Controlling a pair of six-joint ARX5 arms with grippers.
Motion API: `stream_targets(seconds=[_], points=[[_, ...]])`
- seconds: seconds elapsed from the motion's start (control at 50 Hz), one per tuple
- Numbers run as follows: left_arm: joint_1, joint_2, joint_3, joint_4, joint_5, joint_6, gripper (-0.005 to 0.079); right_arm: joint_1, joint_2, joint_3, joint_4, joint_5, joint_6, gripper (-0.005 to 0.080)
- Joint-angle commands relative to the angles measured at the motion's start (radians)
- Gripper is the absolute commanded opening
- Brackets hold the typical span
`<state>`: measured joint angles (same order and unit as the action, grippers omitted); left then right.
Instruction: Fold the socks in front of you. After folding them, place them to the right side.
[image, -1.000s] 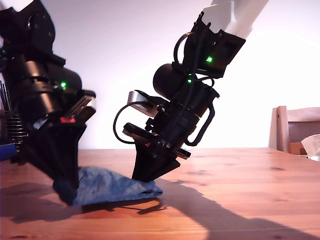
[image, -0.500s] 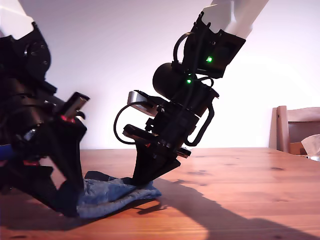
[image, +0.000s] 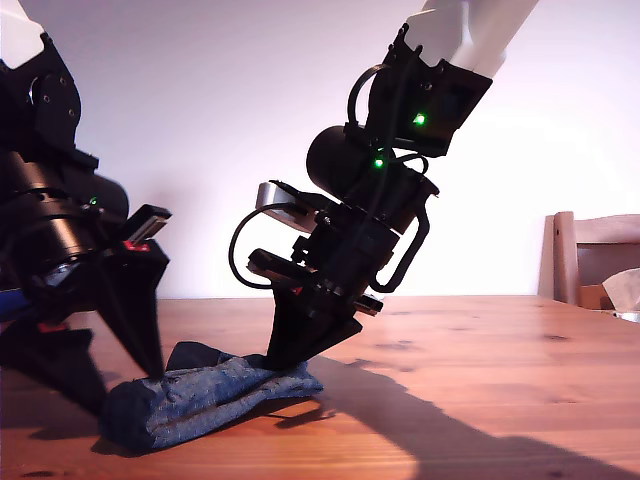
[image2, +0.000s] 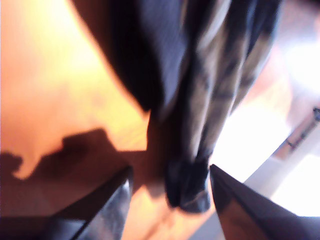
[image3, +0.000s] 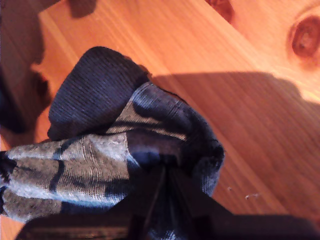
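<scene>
The socks (image: 200, 395) lie as a blue-grey knit bundle on the wooden table (image: 480, 390), towards the exterior view's left. My second gripper (image: 287, 366) points down at the bundle's end nearer the exterior view's right and is shut on it. In the second wrist view the socks (image3: 95, 160) bunch up at the closed tips of my second gripper (image3: 162, 171). My first gripper (image: 122, 385) stands open at the bundle's other end, its fingers astride the rounded dark tip. The first wrist view is blurred: the socks (image2: 200, 115) run ahead between the spread fingers of my first gripper (image2: 170, 172).
A wooden chair (image: 588, 258) and a white crumpled thing (image: 626, 290) sit at the exterior view's right edge. The second arm's shadow (image: 440, 420) falls across the table towards the exterior view's right.
My first gripper has opened and let go of the socks' end. It drew back towards the exterior view's left, and that end now lies stretched on the table. The second gripper has not moved.
</scene>
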<state>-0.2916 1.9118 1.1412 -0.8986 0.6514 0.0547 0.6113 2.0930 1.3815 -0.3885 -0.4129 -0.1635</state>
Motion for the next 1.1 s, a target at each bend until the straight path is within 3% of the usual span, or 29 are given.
stream_targets(seconds=[0.0, 0.1, 0.18, 0.24, 0.36, 0.7, 0.88, 1.08], points=[[-0.021, -0.014, -0.002, 0.015, -0.002, -0.007, 0.0421, 0.003, 0.043, 0.0, 0.001, 0.0, -0.01, -0.001], [-0.039, -0.014, -0.002, 0.046, -0.002, -0.013, 0.0418, 0.003, 0.043, 0.0, -0.005, 0.0, -0.009, -0.001], [-0.058, -0.014, -0.002, 0.064, -0.003, -0.014, 0.0368, 0.004, 0.043, 0.0, -0.005, 0.0, -0.009, -0.001], [-0.074, -0.014, -0.002, 0.078, -0.013, -0.013, 0.0266, 0.004, 0.043, 0.0, -0.007, -0.009, -0.007, -0.001], [-0.108, -0.014, -0.002, 0.082, -0.029, 0.021, -0.0025, 0.003, 0.043, 0.001, -0.009, -0.055, 0.018, -0.001], [-0.2, -0.014, -0.002, 0.041, -0.033, 0.131, -0.002, 0.003, 0.043, 0.05, -0.118, -0.177, 0.024, -0.001], [-0.206, -0.014, -0.002, 0.029, -0.058, 0.141, -0.002, 0.003, 0.043, 0.127, -0.237, -0.246, -0.006, -0.001], [-0.222, -0.014, -0.002, -0.003, -0.053, 0.183, -0.002, 0.017, 0.043, 0.138, -0.235, -0.262, -0.018, -0.001]])
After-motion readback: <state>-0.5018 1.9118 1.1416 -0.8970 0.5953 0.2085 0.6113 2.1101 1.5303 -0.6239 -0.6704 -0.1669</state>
